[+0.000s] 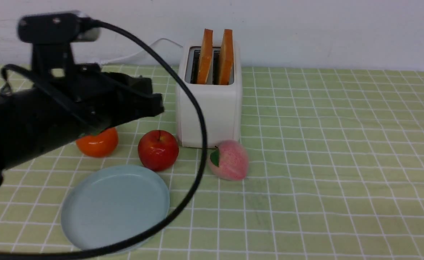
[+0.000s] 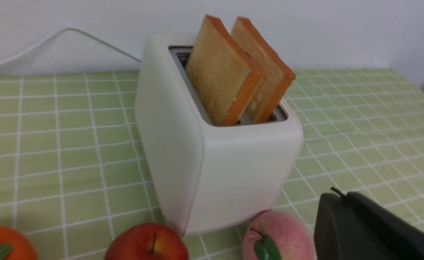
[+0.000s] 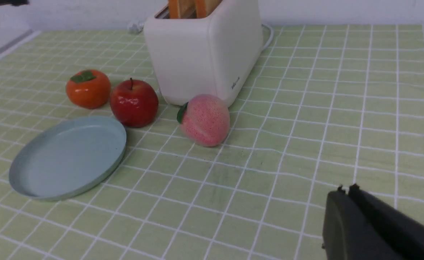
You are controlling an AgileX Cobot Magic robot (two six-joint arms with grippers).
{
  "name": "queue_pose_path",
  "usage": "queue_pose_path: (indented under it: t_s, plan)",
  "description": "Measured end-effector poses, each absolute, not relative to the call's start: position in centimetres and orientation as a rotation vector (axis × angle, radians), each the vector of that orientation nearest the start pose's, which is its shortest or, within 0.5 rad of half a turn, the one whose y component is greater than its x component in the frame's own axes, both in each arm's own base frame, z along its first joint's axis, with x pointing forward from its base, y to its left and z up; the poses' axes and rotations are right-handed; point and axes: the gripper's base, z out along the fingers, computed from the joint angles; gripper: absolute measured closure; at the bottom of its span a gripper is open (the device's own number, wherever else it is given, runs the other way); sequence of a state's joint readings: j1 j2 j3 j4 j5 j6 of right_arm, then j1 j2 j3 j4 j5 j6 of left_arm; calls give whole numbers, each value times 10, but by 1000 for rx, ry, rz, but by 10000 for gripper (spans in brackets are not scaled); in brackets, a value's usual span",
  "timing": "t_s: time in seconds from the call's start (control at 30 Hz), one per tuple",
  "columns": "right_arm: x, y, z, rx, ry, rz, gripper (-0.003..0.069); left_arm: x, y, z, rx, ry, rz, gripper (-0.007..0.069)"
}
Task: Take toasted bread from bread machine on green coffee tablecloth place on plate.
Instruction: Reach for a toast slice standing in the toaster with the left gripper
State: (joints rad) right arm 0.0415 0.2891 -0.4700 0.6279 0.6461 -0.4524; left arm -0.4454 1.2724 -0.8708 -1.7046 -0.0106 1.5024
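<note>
Two slices of toasted bread stand upright in the slots of the white bread machine on the green coffee tablecloth. The pale blue plate lies empty in front of the machine, to its left. My left gripper hovers shut and empty, left of the toaster and above the fruits. My right gripper is shut and empty over bare cloth; it does not show in the front view.
An orange persimmon, a red apple and a pink peach lie between toaster and plate. The toaster's white cord runs along the back wall. My left arm's black cable loops over the plate.
</note>
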Motion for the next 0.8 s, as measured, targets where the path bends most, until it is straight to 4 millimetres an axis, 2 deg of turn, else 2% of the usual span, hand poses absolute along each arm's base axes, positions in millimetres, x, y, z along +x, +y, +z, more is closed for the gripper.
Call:
queue_pose_path:
  t_s: [0.03, 0.07, 0.27, 0.37, 0.47, 0.5, 0.53, 0.57, 0.67, 0.73, 0.8]
  plan:
    - [57, 35, 304, -228, 1841, 411, 659, 261, -125, 317, 236, 1905, -437, 638]
    - [59, 35, 311, -254, 1831, 396, 659, 272, -134, 316, 276, 1907, -449, 638]
    - [60, 36, 314, -276, 1814, 402, 658, 312, -155, 310, 318, 1918, -442, 635]
    - [61, 36, 315, -293, 1799, 386, 657, 330, -165, 305, 356, 1915, -426, 586]
    - [62, 37, 317, -294, 1778, 386, 656, 347, -175, 299, 404, 1910, -420, 471]
    - [62, 37, 318, -296, 1766, 389, 656, 354, -179, 295, 419, 1912, -418, 397]
    - [62, 37, 319, -295, 1764, 392, 656, 355, -180, 295, 420, 1912, -417, 386]
    - [62, 37, 320, -301, 1747, 388, 655, 363, -183, 293, 423, 1909, -407, 310]
    - [62, 38, 322, -313, 1726, 397, 652, 380, -186, 287, 390, 1920, -360, 183]
    - [62, 39, 322, -322, 1717, 400, 650, 390, -188, 281, 363, 1932, -325, 127]
    - [62, 39, 323, -327, 1710, 403, 647, 399, -190, 275, 348, 1941, -305, 104]
